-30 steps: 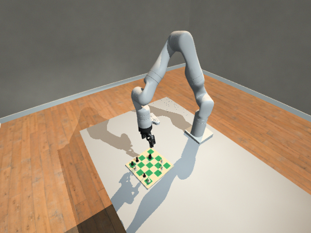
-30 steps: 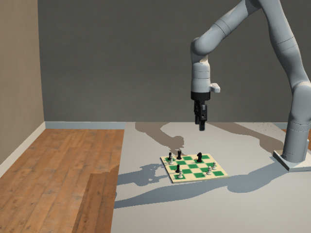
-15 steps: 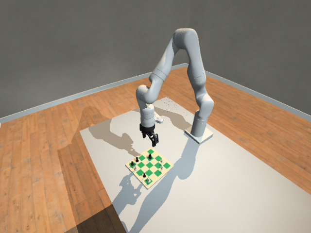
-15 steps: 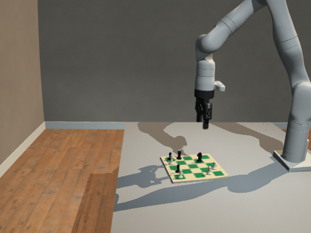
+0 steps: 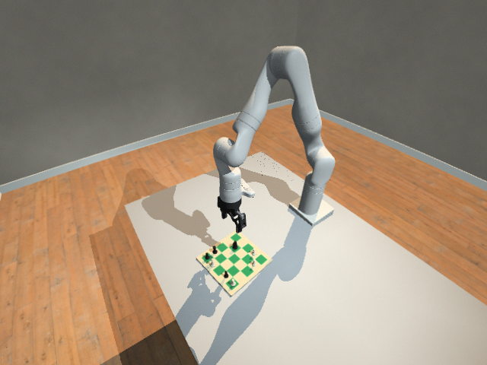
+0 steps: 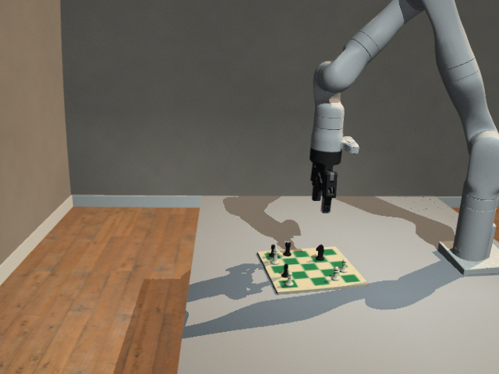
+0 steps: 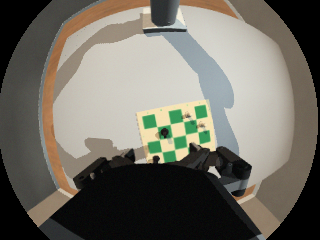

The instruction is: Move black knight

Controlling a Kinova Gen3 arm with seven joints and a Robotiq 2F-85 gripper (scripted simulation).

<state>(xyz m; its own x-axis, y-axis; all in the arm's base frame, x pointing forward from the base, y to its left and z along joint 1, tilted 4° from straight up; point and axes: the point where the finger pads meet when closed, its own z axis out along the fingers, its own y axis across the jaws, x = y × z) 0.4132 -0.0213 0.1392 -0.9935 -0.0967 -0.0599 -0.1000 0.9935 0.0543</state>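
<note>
A small green and cream chessboard (image 5: 233, 261) lies on the grey mat; it also shows in the exterior view (image 6: 312, 269) and the wrist view (image 7: 176, 134). The black knight (image 5: 234, 245) stands upright on a square near the board's far edge, also seen in the exterior view (image 6: 320, 252). My gripper (image 5: 237, 226) hangs well above the board, roughly over the knight, pointing down. Its fingers are open and empty in the exterior view (image 6: 325, 205) and the wrist view (image 7: 163, 163). The board's edge letters are too small to read.
Other black pieces (image 6: 287, 248) and white pawns (image 6: 335, 273) stand upright on the board. The arm's base (image 5: 310, 212) stands on the mat behind the board. Wooden floor surrounds the mat.
</note>
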